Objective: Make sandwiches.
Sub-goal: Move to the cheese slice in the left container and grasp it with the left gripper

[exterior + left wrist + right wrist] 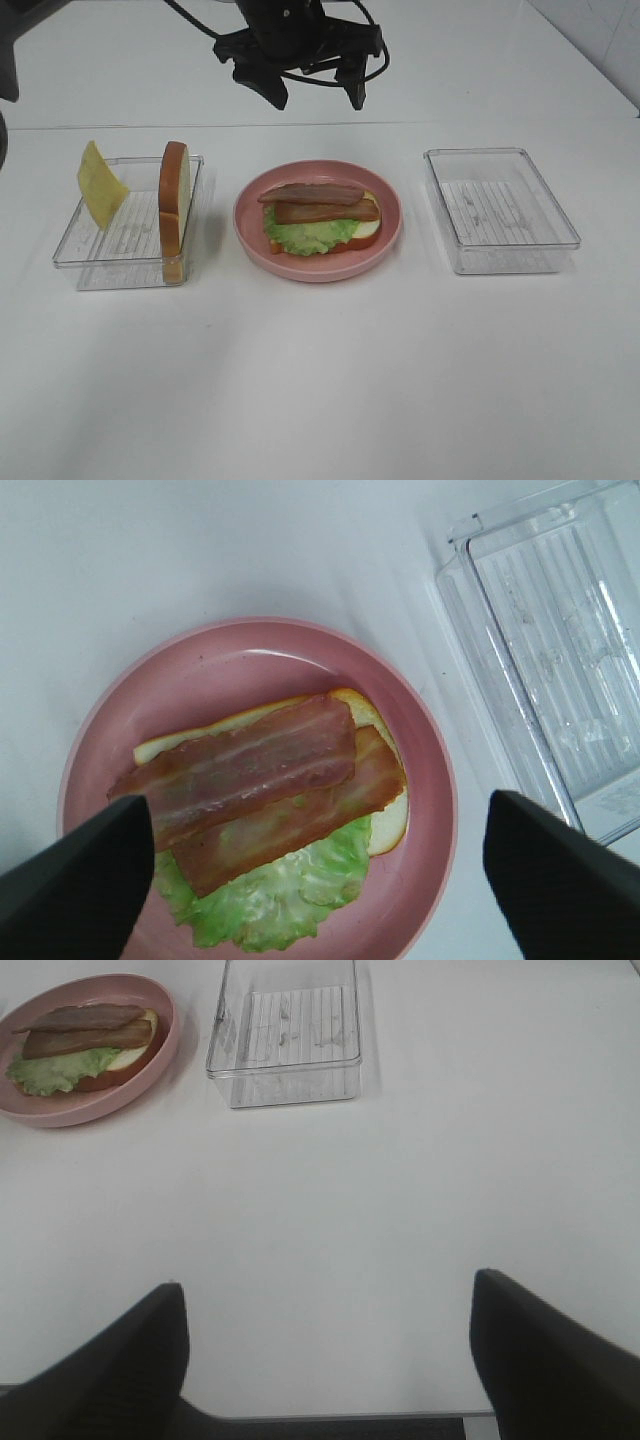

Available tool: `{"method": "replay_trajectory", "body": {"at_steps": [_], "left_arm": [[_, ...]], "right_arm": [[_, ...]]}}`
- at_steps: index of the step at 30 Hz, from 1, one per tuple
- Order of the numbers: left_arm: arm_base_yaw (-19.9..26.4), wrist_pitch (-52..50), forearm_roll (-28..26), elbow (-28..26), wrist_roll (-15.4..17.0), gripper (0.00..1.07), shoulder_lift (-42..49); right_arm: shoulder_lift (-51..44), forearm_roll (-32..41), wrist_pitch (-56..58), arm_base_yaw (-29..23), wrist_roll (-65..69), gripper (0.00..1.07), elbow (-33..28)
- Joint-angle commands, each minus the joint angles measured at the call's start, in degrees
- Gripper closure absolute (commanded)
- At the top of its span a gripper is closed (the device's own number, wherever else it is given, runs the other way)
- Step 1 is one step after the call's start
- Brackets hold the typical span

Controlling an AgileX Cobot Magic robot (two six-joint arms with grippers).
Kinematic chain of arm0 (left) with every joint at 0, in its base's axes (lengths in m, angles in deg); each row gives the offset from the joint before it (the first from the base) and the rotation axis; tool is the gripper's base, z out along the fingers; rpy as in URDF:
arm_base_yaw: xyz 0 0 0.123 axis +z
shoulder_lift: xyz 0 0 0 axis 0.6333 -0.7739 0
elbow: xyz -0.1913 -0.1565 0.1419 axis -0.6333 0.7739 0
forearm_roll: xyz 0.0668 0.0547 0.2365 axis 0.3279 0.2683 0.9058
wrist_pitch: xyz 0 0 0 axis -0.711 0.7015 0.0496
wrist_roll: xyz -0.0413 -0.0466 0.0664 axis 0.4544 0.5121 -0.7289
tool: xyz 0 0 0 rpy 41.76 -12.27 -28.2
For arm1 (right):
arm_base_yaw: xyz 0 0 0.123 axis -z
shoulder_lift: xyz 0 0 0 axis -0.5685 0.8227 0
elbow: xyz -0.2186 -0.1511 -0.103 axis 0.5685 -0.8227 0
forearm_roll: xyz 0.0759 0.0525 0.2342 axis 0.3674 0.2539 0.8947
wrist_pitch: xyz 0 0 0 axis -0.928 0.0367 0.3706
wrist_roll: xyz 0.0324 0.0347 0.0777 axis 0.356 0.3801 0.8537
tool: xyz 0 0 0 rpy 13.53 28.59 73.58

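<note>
Bacon (250, 770) is on, two strips overlapping on top of the lettuce (285, 900), which sits on the bottom bread (388, 820), all stacked on the pink plate (250, 225) mid-table. So the sandwich is prob about halfway imo: cheese (100, 185) and the second bread slice (174, 205) are both over in the left tray (75, 258), cheese leaning up at its far-left corner, bread standing on edge by the tray's right wall. Right tray (500, 245) has nothing in it afaict. Left gripper (318, 98) hangs above the plate w/ jaws wide apart, holding nothing. Right gripper (327, 1290) is spread wide too, over bare table well apart from plate and trays, nothing between its fingers. Handling-wise: it's toy food, so I'd guess light and rubbery. Cheese looks thin and bendy, so pinch the top edge that sticks up past the tray rim, gently or it'll fold. Bread looks thicker and stiffer, and since it's upright, grab across the two flat faces near the top crust. Crust looks smooth, maybe a bit slippery. Main worry is knocking the bacon off, bc it's just lying loose.
</note>
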Motion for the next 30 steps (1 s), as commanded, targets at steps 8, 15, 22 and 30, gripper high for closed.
{"method": "replay_trajectory", "body": {"at_steps": [8, 15, 22, 30], "left_arm": [[2.8, 5.6, 1.1, -0.1, -4.1, 0.24, 7.0], [10.7, 5.6, 2.1, 3.8, -7.6, 0.25, 12.0], [19.3, 5.6, 4.2, 19.5, -8.2, 0.25, 20.2], [25.8, 5.6, 3.6, 27.3, -9.3, 0.25, 24.0]], "right_arm": [[-1.8, 0.0, -0.5, 0.0, -1.0, 0.32, -0.3], [-1.8, 0.0, -0.5, 0.0, -1.0, 0.32, -0.3], [-1.8, 0.0, -0.5, 0.0, -1.0, 0.32, -0.3], [-1.8, 0.0, -0.5, 0.0, -1.0, 0.32, -0.3]]}}
